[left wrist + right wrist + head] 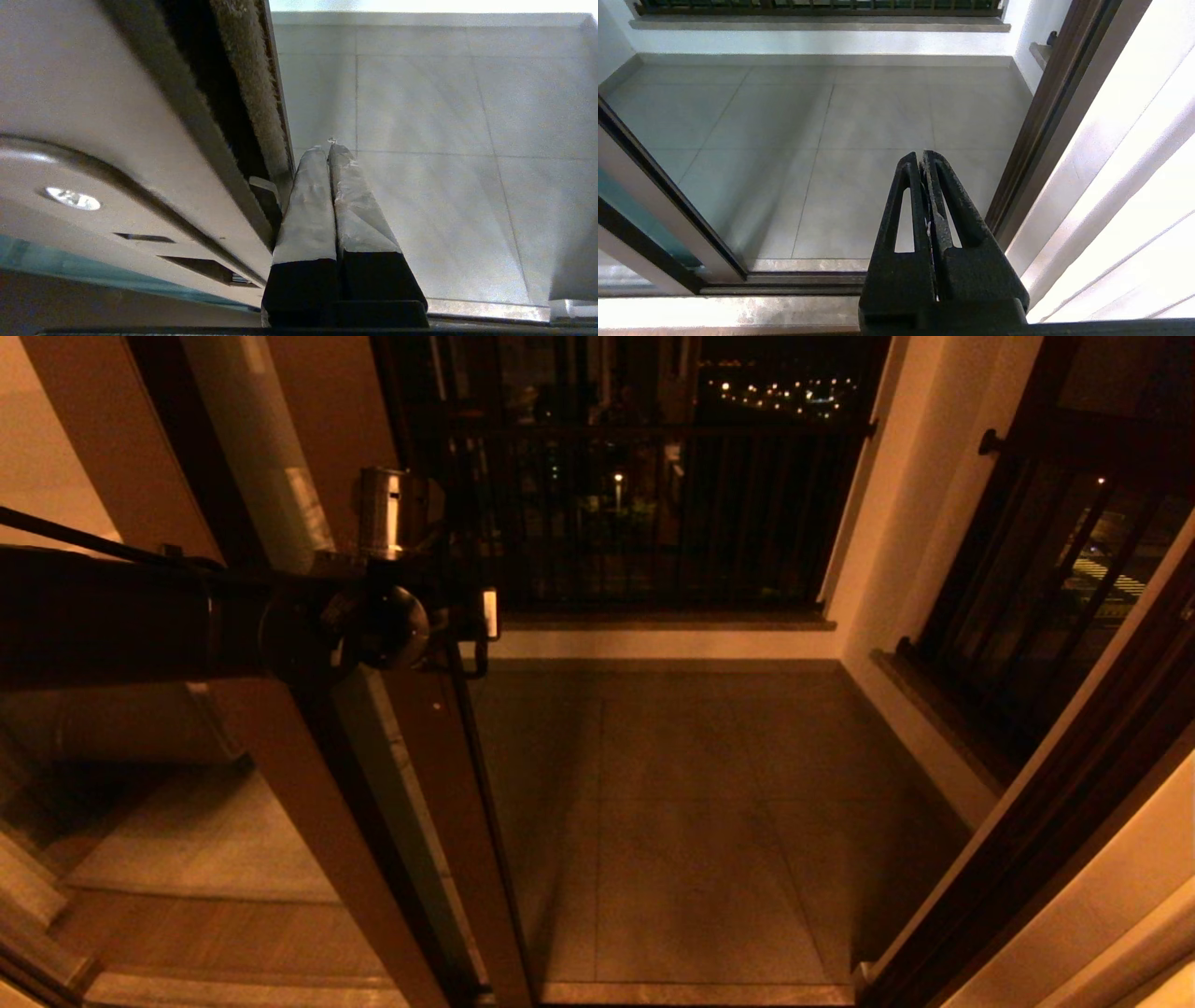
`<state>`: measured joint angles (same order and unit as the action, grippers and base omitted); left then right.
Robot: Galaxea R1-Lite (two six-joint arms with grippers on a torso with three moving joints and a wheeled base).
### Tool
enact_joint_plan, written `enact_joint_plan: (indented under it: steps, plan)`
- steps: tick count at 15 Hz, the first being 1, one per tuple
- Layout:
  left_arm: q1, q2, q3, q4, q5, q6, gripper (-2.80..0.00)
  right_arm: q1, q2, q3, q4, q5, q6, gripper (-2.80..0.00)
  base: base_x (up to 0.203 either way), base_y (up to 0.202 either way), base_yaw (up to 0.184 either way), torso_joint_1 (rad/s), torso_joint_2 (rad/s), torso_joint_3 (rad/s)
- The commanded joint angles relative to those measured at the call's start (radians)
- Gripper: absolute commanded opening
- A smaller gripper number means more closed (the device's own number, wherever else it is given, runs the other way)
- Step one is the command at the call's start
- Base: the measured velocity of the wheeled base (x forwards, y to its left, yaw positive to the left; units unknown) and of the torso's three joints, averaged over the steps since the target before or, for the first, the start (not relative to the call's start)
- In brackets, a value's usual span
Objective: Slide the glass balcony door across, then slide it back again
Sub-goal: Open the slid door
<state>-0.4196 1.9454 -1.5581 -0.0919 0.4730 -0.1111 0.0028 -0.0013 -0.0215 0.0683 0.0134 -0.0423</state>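
Observation:
The glass balcony door [439, 821] stands at the left with its dark brown frame edge toward the opening, which is wide. My left arm reaches in from the left at handle height. The left gripper [485, 637] is shut with nothing between its fingers. In the left wrist view the left gripper [327, 148] lies right beside the door's [117, 116] leading edge and its brush seal. The right gripper [920, 156] is shut and empty, held back over the threshold near the right jamb, out of the head view. The door's [658, 200] frame shows there too.
A grey tiled balcony floor [691, 803] lies beyond the opening, with a dark railing [653, 504] at the back. The brown right jamb [1055, 812] bounds the opening. A floor track [784, 280] runs along the threshold, and a pale curtain [1125, 186] hangs by the right gripper.

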Motion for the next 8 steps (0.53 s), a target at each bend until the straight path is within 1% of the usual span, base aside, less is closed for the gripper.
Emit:
enact_joint_plan:
  steps: [1, 8]
  plan:
    - [0.012, -0.014, 0.017, -0.003, 0.006, -0.001, -2.8, 0.0, 0.001, 0.0, 0.001, 0.0, -0.001, -2.8, 0.0, 0.0, 0.0, 0.0, 0.0, 0.0]
    - [0.035, -0.025, 0.043, -0.018, 0.004, -0.002, -2.8, 0.0, 0.001, 0.0, 0.001, 0.0, -0.001, -2.8, 0.0, 0.0, 0.0, 0.0, 0.0, 0.0]
